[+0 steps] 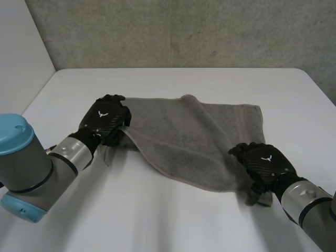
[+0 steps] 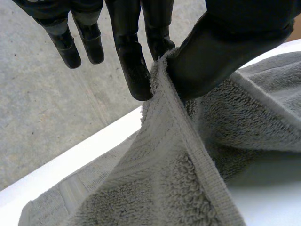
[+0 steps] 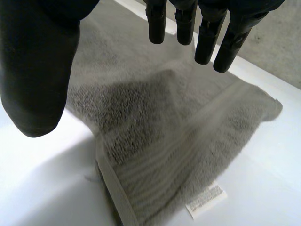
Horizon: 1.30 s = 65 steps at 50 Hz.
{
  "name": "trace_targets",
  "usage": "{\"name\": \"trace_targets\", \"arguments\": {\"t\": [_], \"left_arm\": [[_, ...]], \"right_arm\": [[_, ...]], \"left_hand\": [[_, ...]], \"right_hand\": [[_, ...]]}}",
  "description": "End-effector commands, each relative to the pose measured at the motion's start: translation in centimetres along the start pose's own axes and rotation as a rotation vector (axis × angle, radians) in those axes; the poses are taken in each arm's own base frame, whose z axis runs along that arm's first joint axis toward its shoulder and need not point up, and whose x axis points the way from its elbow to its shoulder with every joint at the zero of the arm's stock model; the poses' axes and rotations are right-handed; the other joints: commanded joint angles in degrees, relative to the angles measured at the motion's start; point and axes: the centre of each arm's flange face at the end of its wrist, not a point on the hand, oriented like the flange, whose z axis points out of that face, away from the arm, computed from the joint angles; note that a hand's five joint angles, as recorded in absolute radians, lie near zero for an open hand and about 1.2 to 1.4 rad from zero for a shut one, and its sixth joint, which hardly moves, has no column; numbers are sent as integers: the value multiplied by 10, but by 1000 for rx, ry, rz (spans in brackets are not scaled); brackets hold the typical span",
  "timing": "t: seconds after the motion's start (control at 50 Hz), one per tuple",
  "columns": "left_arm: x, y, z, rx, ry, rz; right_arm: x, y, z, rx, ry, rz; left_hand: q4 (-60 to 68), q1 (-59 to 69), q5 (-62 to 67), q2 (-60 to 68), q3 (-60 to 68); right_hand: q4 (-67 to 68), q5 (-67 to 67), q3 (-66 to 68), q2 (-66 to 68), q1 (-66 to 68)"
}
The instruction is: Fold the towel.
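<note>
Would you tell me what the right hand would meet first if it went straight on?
Most likely the grey terry towel, by its labelled corner, lying just ahead of the right hand; depth is unclear.

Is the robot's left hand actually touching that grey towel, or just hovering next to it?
Touching. The left wrist view shows the left hand pinching the raised edge of the towel between a finger and the thumb.
</note>
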Motion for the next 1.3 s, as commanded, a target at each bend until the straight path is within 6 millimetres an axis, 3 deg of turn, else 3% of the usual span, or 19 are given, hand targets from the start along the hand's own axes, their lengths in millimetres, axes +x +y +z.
{"name": "trace_targets", "arguments": {"t": [0.02, 0.18, 0.3, 0.58, 0.94, 1.1, 1.12, 1.2, 1.3], "left_arm": [[2, -1, -6, -18, 4, -8], [1, -1, -5, -15, 1, -7], [-2, -2, -5, -12, -8, -8], [-7, -5, -5, -5, -20, -28], [-8, -5, -5, -4, -25, -46], [-18, -3, -5, -8, -51, -49], [-19, -4, -4, -5, -54, -49], [-19, -4, -4, -4, -54, -49], [-19, -4, -4, -5, -59, -52]], "right_arm": [[6, 13, 1, -17, 30, 9], [5, 26, 9, -19, 34, -5], [17, 34, 25, -20, 95, -42], [49, 18, 45, 58, 216, -66], [62, 2, 52, 111, 246, -61], [94, 7, 52, 93, 325, -26], [98, 8, 52, 92, 333, -24], [88, 15, 51, 71, 271, -15], [75, 26, 45, 2, 200, 18]], "left_hand": [[-38, 46, 23, 23, -33], [-38, 46, 23, 23, -33], [-38, 46, 23, 23, -33], [-38, 46, 23, 23, -33], [-38, 46, 23, 23, -33], [-38, 46, 23, 23, -33], [-38, 46, 23, 23, -33], [-38, 46, 23, 23, -33], [-38, 46, 23, 23, -33]], "right_hand": [[-44, -36, -30, -44, -34], [-44, -36, -30, -44, -34], [-44, -36, -30, -44, -34], [-44, -36, -30, -44, -34], [-44, -36, -30, -44, -34], [-44, -32, -30, -40, -30], [-44, 23, -30, 15, 25], [-44, 123, -30, 114, 125], [-44, 131, -30, 123, 133]]}}
